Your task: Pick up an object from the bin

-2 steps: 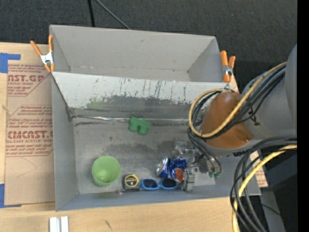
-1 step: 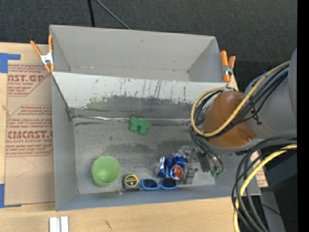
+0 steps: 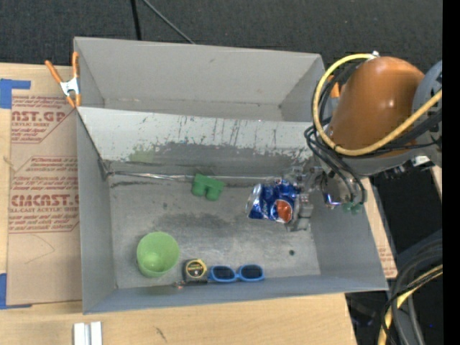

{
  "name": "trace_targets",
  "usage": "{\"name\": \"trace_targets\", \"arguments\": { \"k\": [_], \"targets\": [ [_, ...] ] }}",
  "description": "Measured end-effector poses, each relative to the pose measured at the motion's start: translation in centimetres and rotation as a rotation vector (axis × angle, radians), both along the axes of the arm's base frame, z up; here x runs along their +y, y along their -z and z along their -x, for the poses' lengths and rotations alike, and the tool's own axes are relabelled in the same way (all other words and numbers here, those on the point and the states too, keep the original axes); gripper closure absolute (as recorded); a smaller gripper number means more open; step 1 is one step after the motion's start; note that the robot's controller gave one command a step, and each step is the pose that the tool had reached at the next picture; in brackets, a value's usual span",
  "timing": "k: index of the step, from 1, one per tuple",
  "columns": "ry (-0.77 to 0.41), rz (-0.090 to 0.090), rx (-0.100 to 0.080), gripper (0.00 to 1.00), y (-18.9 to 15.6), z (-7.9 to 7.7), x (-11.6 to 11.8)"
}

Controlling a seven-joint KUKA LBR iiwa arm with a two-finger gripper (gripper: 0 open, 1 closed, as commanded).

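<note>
Can (image 3: pixel 267 201) lies right beside the end effector (image 3: pixel 303 210), on its view-left side, touching it or all but touching it. Whether it is gripped cannot be told. It is a drink can, crushed and crumpled, its shiny blue skin broken into dents and folds. White glints and streaks run across the blue, and a round red-orange patch sits on the lower part, nearest the end effector. The can rests on the scuffed floor of the bin (image 3: pixel 201 85), near the foot of the sloping back wall.

Whether the end effector is wide or narrow cannot be told either, because from this angle its metal parts merge with the can's edge. It hangs low, close to the floor, under the orange cover (image 3: pixel 377 103) of the arm, around which yellow and black cables (image 3: pixel 323 121) loop.

Further to the view's left of the end effector, beyond the can and apart from it, a small green block (image 3: pixel 207 186) lies on the floor. Well away to the lower left sits a round light-green cup (image 3: pixel 157 253). Next to the cup, on the side nearer the end effector, is a yellow-and-black tape measure (image 3: pixel 195 269). Blue sunglasses (image 3: pixel 237 273) lie just beside the tape measure along the front wall, below and to the left of the end effector. All four lie clear of the can.
</note>
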State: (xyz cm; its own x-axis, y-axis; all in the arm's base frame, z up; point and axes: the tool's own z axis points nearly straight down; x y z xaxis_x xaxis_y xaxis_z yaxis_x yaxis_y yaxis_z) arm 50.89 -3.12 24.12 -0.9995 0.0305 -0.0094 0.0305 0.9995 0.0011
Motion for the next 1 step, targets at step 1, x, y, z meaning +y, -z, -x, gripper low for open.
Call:
{"name": "trace_targets", "arguments": {
  "k": [1],
  "targets": [
    [-0.202,0.001,0.01,1.0,2.8,1.51,1.55]
  ]
}}
